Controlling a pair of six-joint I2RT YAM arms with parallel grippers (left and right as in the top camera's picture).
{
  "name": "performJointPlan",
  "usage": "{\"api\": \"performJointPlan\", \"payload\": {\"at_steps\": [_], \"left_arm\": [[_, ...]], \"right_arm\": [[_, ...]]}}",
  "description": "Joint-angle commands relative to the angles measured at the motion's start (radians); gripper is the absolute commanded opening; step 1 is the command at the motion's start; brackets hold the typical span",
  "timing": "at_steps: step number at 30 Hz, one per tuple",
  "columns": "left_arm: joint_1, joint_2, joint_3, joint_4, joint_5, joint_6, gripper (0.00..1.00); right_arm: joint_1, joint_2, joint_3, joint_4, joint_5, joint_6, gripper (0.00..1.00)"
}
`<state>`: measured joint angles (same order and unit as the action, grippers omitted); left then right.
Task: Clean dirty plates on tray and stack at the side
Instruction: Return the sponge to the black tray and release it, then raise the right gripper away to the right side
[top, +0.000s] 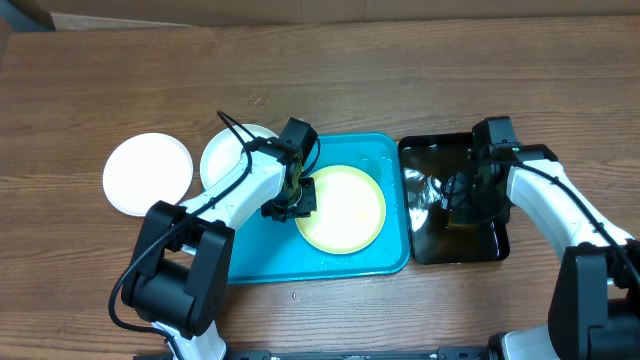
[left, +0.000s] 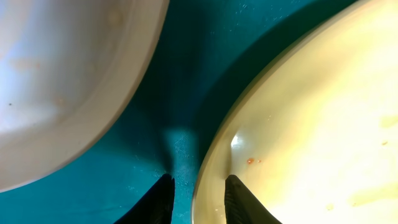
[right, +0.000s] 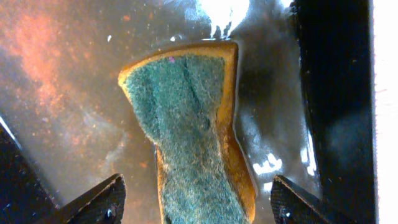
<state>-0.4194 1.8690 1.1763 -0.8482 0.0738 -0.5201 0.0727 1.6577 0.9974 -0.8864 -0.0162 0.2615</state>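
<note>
Three plates in view. The yellow-green plate (top: 345, 210) sits inside the turquoise tray (top: 385, 255), right of centre. One white plate (top: 235, 152) overlaps the tray's far-left corner. The other white plate (top: 148, 173) is on the bare table (top: 400, 70), left of the tray and apart from the rest. Left gripper (left: 198, 178) straddles the yellow-green plate's left rim — one finger inside the plate, one outside over the tray floor. A few orange specks (left: 250, 160) sit just inside that rim. Right gripper (right: 198, 180) hangs wide open above the black tray (top: 485, 245), fingers either side of the sponge (right: 186, 124) — not touching it. The sponge lies flat, green scourer side up, on the glossy black surface.
</note>
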Motion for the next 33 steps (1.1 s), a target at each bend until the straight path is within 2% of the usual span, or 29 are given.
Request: {"api": "performJointPlan", "payload": {"at_steps": [1,2,3,4,6,10,11,12,14,17,22,26,27,29,30,33], "left_arm": [[-0.009,-0.022,0.01,0.001,0.002,0.0,0.29],[-0.009,-0.022,0.01,0.0,0.002,0.0,0.29],[-0.009,-0.022,0.01,0.0,0.002,0.001,0.29],[-0.009,-0.022,0.01,-0.001,0.002,0.001,0.3],[-0.009,-0.022,0.01,-0.003,0.002,0.001,0.31],[-0.009,-0.022,0.01,-0.002,0.002,0.001,0.4],[-0.009,-0.022,0.01,0.0,0.002,0.001,0.41],[-0.009,-0.022,0.01,0.001,0.002,0.0,0.4],[-0.009,-0.022,0.01,0.0,0.002,0.001,0.34],[-0.01,-0.022,0.01,-0.003,0.002,0.001,0.28],[-0.01,-0.022,0.01,-0.003,0.002,0.001,0.04],[-0.01,-0.022,0.01,-0.002,0.002,0.001,0.04],[-0.01,-0.022,0.01,-0.001,0.003,0.002,0.04],[-0.009,-0.022,0.01,-0.002,0.006,0.008,0.04],[-0.009,-0.022,0.01,-0.004,0.011,0.008,0.04],[0.0,-0.022,0.02,-0.024,0.031,0.018,0.04]], "right_arm": [[-0.001,-0.006,-0.058,0.045,-0.004,0.003,0.74],[-0.001,-0.006,-0.071,0.062,-0.004,0.003,0.49],[-0.001,-0.006,-0.083,0.079,-0.004,0.003,0.17],[-0.001,-0.006,-0.088,0.083,-0.005,0.003,0.04],[-0.001,-0.006,-0.085,0.073,-0.005,-0.001,0.04],[-0.003,-0.007,0.021,-0.043,-0.011,-0.001,0.3],[-0.003,-0.007,0.059,-0.065,-0.01,-0.001,0.42],[-0.005,-0.007,0.109,-0.085,-0.003,-0.001,0.55],[-0.009,-0.007,0.204,-0.109,0.026,0.0,0.66],[-0.025,-0.007,0.279,-0.096,0.073,0.0,0.66],[-0.111,-0.002,0.284,0.016,0.113,0.004,0.68],[-0.217,0.021,0.283,0.042,0.113,0.003,0.68],[-0.251,0.033,0.283,0.049,0.113,0.003,0.72],[-0.307,0.057,0.283,0.055,0.109,0.003,0.96],[-0.335,0.069,0.283,0.052,0.104,0.003,1.0],[-0.396,0.089,0.283,0.028,0.085,0.003,1.0]]}}
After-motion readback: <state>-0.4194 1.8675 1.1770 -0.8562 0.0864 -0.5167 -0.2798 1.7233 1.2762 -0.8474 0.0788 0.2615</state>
